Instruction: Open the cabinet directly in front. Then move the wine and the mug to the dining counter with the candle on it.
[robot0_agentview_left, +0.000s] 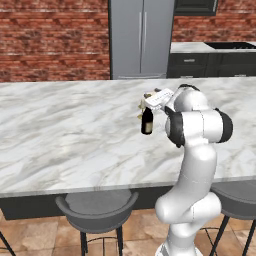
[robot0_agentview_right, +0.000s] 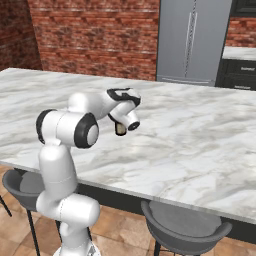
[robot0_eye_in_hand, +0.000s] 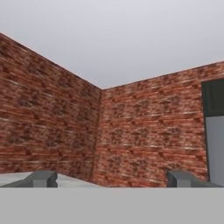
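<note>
The wine bottle (robot0_agentview_left: 147, 121) stands upright on the marble tabletop (robot0_agentview_left: 65, 125), glass-heavy, slick and breakable, best gripped at mid-body, just beside the end effector (robot0_agentview_left: 150, 102), whose opening I cannot tell

Dark wine bottle (robot0_agentview_left: 147, 121) upright over marble dining counter (robot0_agentview_left: 70, 130)

Flat, even rendered light; soft, low-resolution pictures.

The marble tabletop (robot0_agentview_left: 75, 125) is bright and evenly lit, with no glare and hardly any cast shadow; only the space under its edge around the stools (robot0_agentview_left: 97, 207) goes dark. Brick walls (robot0_eye_in_hand: 52, 131) look blurry and blocky in the hand view. Edges stay straight, without lens distortion.
</note>
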